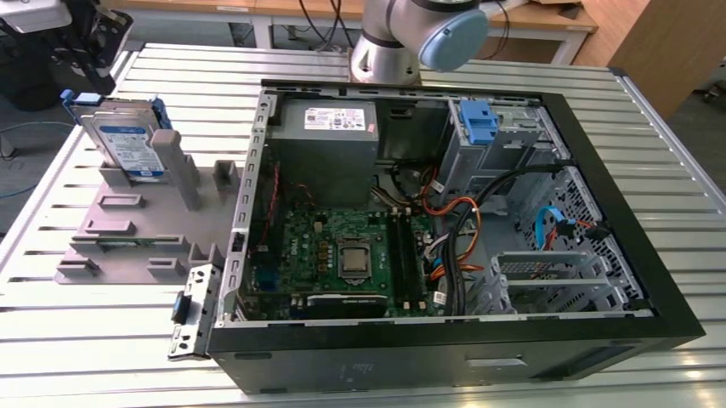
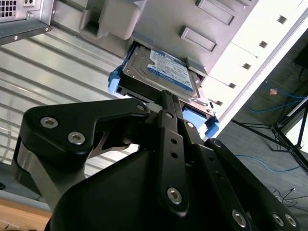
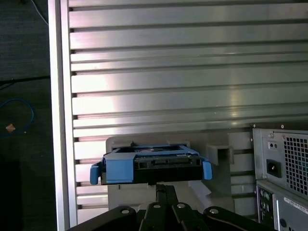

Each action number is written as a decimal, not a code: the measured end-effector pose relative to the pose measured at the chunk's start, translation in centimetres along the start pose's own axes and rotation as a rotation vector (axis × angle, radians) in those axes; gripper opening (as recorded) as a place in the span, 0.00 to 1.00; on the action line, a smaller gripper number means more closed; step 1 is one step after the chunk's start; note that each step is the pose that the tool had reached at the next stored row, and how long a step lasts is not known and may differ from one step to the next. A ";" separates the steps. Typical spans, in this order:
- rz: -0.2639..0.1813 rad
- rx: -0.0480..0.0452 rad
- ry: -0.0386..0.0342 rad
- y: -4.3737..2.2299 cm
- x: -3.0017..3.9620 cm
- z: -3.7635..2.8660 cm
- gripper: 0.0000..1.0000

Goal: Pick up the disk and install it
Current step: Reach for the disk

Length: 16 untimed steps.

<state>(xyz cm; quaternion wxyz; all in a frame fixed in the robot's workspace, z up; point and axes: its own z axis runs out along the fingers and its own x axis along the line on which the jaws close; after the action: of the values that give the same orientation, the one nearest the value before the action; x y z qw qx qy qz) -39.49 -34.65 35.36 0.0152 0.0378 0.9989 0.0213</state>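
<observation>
Pick-up step, I judge: disk upright in grey stand, ten o'clock from computer case. My claw at its edge; closed. Probably needs straight lift.

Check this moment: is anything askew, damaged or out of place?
Nothing stands out. The disk stands on edge in the grey holder beside the open computer case, with no visible damage.
</observation>
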 end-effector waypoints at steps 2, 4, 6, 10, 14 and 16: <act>0.000 -0.0001 -0.0002 0.10 0.12 0.14 0.11; 0.000 0.0000 -0.0001 0.19 0.27 0.27 0.11; 0.000 0.0001 0.0001 0.25 0.43 0.39 0.11; 0.000 0.0000 0.0000 0.42 0.67 0.60 0.11; 0.000 0.0000 0.0000 0.52 0.69 0.63 0.11; 0.000 -0.0001 -0.0002 0.65 0.70 0.67 0.11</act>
<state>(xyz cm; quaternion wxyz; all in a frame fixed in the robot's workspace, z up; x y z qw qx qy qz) -40.12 -33.92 34.70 0.0153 0.0378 0.9989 0.0213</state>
